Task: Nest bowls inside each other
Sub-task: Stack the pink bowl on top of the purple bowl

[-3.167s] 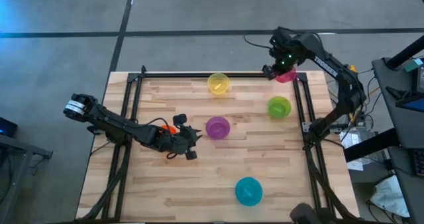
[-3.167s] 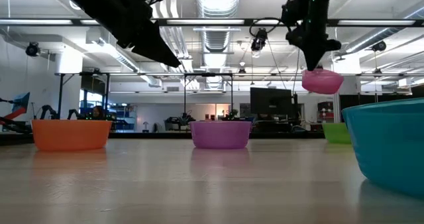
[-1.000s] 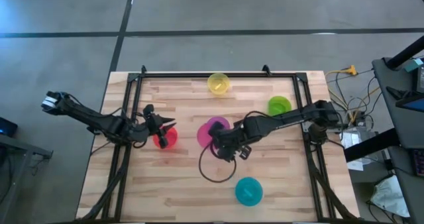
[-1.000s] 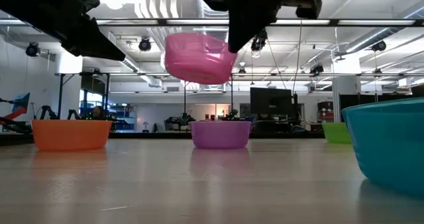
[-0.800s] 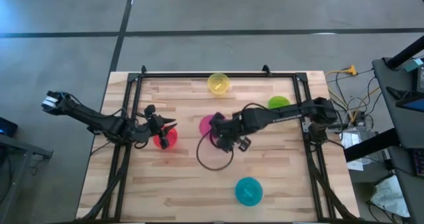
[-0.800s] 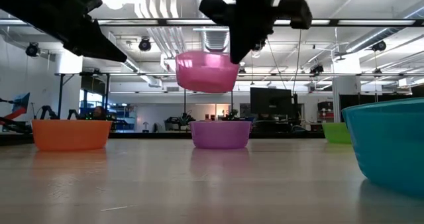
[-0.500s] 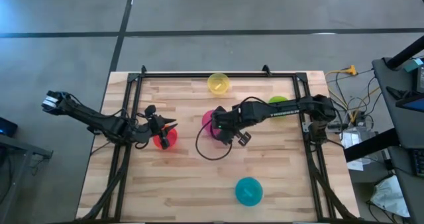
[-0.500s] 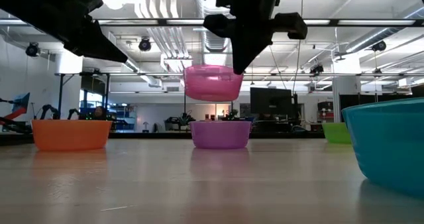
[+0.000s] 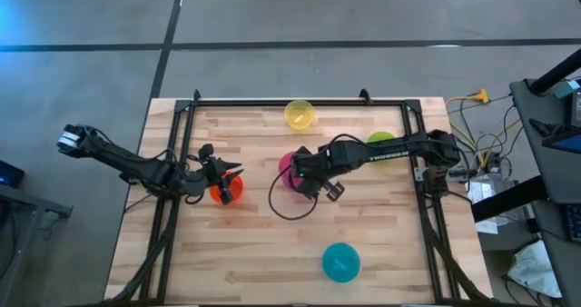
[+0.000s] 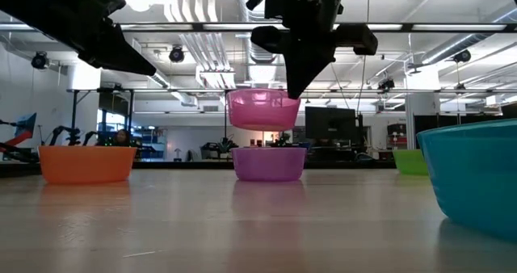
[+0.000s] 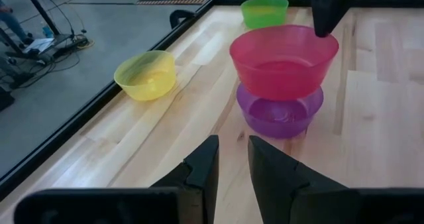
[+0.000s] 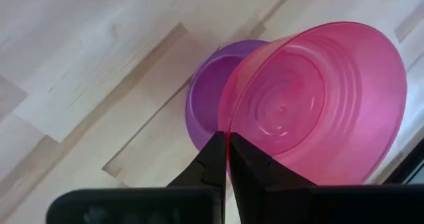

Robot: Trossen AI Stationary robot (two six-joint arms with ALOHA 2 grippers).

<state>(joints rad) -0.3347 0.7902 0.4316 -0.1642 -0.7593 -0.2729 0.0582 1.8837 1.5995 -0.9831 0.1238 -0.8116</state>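
Note:
My right gripper (image 9: 306, 178) is shut on the pink bowl (image 10: 262, 109) and holds it just above the purple bowl (image 10: 269, 162), which stands on its base near the table's middle. In the left wrist view, the pink bowl (image 11: 283, 58) hangs over the purple bowl (image 11: 279, 114) with a small gap between them. My left gripper (image 9: 218, 173) hovers, narrowly open, above the orange bowl (image 9: 226, 190), which sits on the table's left half. The yellow bowl (image 9: 300, 114), green bowl (image 9: 381, 142) and teal bowl (image 9: 340, 262) stand apart on the wood. My right gripper pinches the pink bowl's rim (image 12: 226, 132) on its right side, one finger inside the bowl and one outside. The fingers (image 10: 300, 77) come from above, pointing down. The bowl hangs about level, opening up, lifted clear of the purple bowl.
A black cable loop (image 9: 289, 205) hangs from my right arm over the table's middle. The teal bowl (image 10: 472, 176) stands close to the near edge. A black frame rail (image 9: 300, 101) runs along the far edge. Bare wood lies between the orange and teal bowls.
My right gripper has carried the pink bowl away from the far edge and down, until it hangs right over the purple bowl. The bowl was tipped a second ago and is now level. My left gripper has stayed above the orange bowl.

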